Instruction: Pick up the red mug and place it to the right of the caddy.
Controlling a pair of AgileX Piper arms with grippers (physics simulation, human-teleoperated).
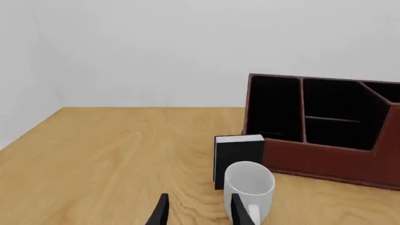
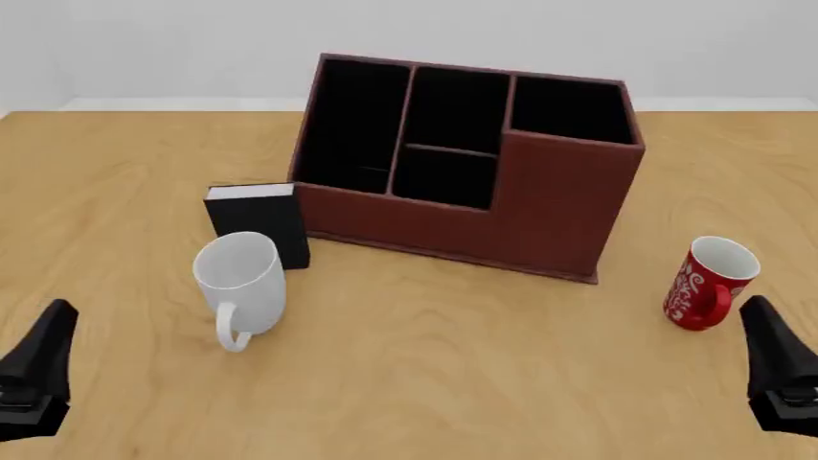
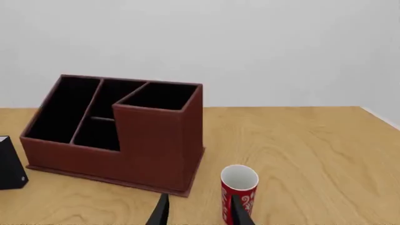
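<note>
Red mug stands right of the caddy.
The red mug is upright, mouth up, handle toward the right tool, whose fingers are apart and empty; the caddy compartments show only black lining.

red mug: red, white swirls | caddy: reddish-brown, black inside | book: black

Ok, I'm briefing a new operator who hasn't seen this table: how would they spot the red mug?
Find the caddy, the big reddish-brown organizer mid-table. The red mug stands upright off its right end, apart from it, near the right gripper. It is small, red with white swirls, unlike the larger plain white mug on the left.
</note>
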